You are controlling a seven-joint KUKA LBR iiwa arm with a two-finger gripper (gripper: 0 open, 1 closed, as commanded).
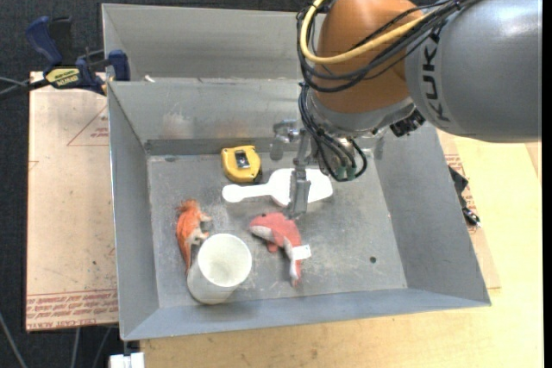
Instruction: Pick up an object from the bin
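Nearest the front wall of the grey metal bin [129, 211], a white round cup [220, 267] stands upright, touching an orange soft toy figure [187, 228] at its left. To the right, apart from both, rests a pink soft toy with a white tag [278, 233]. Just behind it the gripper [299, 192] points straight down over the broad end of a flat white plastic paddle-shaped scoop [259, 192], probably lined up so for a clean top grasp. How far it is open cannot be told, and nothing is seen in its hold. Farther back sits a yellow tape measure [241, 164], near the scoop's handle.
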